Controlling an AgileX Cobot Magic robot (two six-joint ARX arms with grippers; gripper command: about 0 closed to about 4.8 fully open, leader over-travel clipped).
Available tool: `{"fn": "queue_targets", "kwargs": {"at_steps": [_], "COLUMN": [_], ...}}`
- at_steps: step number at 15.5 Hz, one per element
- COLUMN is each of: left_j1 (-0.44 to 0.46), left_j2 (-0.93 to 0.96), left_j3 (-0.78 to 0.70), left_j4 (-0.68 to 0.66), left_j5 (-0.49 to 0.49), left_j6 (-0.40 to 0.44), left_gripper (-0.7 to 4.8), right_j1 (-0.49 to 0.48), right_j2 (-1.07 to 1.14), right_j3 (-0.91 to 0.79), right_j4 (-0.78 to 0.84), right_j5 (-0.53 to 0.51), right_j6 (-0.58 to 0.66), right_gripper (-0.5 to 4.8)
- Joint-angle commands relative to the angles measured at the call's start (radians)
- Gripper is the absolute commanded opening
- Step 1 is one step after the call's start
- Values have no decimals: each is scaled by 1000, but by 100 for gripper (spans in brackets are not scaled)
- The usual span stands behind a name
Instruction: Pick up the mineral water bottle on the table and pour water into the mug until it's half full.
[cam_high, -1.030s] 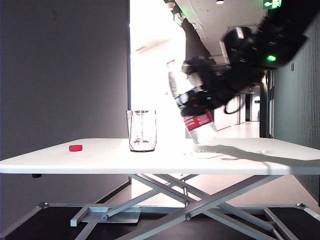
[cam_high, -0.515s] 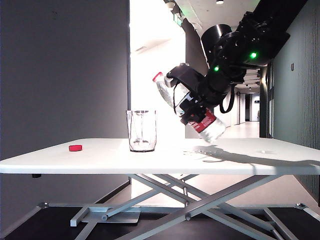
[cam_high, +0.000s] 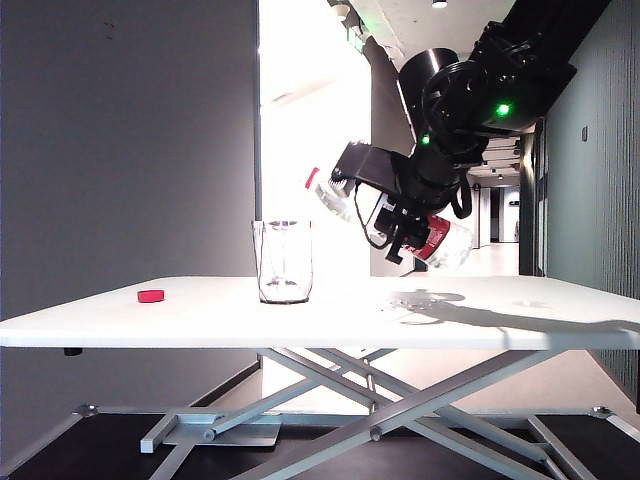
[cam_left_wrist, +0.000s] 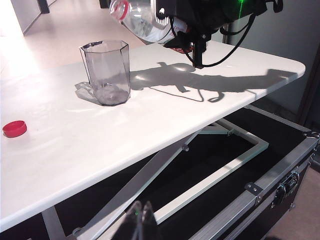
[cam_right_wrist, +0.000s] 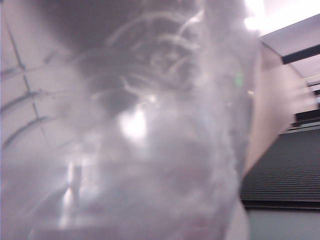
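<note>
Right gripper (cam_high: 395, 215) clamped on mineral water bottle (cam_high: 335, 197), tilted over table (cam_high: 330, 315) near mug (cam_high: 283, 261); left gripper (cam_left_wrist: 140, 212) pinched closed, empty, above table height.

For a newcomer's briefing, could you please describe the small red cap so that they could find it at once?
Start from the white table and go to the clear mug standing near its middle. The red bottle cap lies alone on the side of the mug away from the right claw and its tilted mineral water bottle. It is the only flat, opaque red disc there.
</note>
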Motion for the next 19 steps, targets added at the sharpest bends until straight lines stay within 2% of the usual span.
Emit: {"fn": "queue_targets", "kwargs": {"at_steps": [1,3,7,11,19], "left_j1": [-1,-1,-1,-1,-1], "left_j2": [0,0,0,0,0], "left_j3": [1,1,1,1,1], "left_j4": [-4,-4,-4,-4,-4], "left_j5": [6,6,6,6,6], "left_j6": [0,0,0,0,0], "left_gripper": [-5,-5,-5,-5,-5], "right_j1": [14,19,20,20,20], "right_j2": [-21,-21,-19,-19,-19], "right_j3": [16,18,47,47,47], "right_j4": [80,96,96,97,144], "right_j5": [47,76,172,181,276], "right_j6": [-99,-158,-200,-281,-429], "right_gripper": [166,166,165,165,166]}}
